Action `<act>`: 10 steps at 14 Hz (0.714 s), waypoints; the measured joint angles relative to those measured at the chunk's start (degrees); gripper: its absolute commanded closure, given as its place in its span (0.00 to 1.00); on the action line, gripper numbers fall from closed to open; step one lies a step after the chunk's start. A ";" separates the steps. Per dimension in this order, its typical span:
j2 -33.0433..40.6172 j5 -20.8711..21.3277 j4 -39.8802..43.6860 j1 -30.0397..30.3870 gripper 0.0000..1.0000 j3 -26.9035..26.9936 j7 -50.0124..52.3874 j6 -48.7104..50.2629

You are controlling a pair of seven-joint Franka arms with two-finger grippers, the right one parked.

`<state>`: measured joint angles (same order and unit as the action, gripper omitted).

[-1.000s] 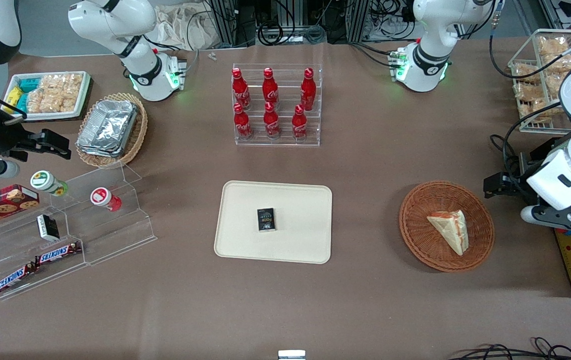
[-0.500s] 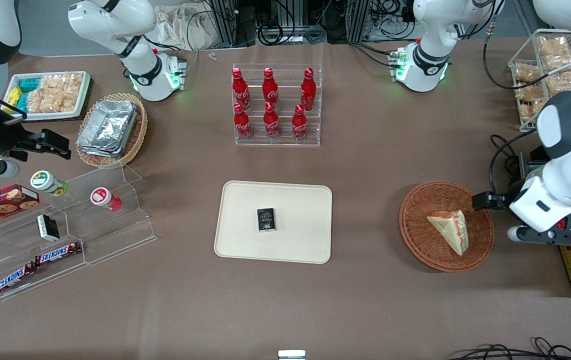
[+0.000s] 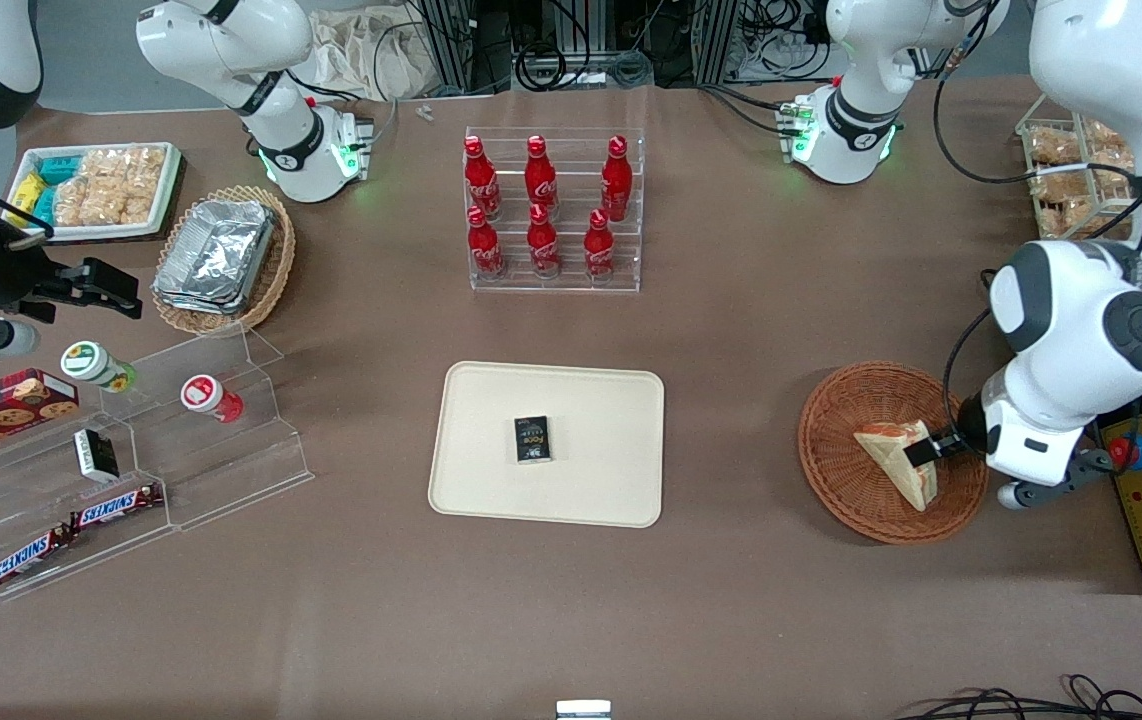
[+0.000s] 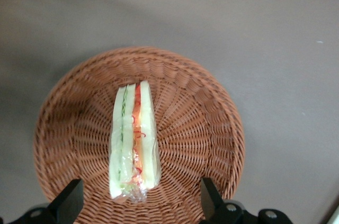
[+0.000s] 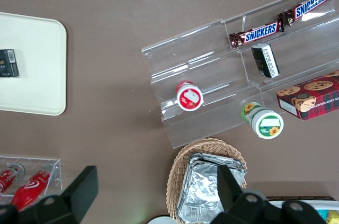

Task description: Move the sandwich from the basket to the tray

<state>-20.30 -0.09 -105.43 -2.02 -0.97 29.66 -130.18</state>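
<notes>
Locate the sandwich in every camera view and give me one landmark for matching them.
Front view: the triangular white-bread sandwich lies in the round reddish-brown wicker basket, toward the working arm's end; the left hand is open above it.
Left wrist view: sandwich mid-basket, between the fingers.
Right wrist view: not in it.
Landmark: the basket.

Your gripper (image 4: 136,203) hangs spread over the sandwich (image 3: 899,457) in the basket (image 3: 846,495), bare table lies between basket and tray (image 3: 491,480), and only a small black box (image 3: 532,439) sits mid-tray.
</notes>
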 measured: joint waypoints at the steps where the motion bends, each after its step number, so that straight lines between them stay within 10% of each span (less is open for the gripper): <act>1: -1.22 0.00 -0.42 0.00 0.00 0.00 1.47 -1.29; 7: -5.00 0.00 -7.50 0.04 0.00 1.15 2.92 -12.18; 8: -5.41 0.00 -7.61 0.04 0.20 1.20 2.92 -12.35; 9: -5.67 0.00 -7.61 0.03 0.79 1.20 2.92 -12.43; 10: -5.75 0.00 -7.61 0.02 1.00 1.20 2.94 -12.47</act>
<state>-26.06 -0.08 -113.04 -1.99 0.22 32.61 -142.64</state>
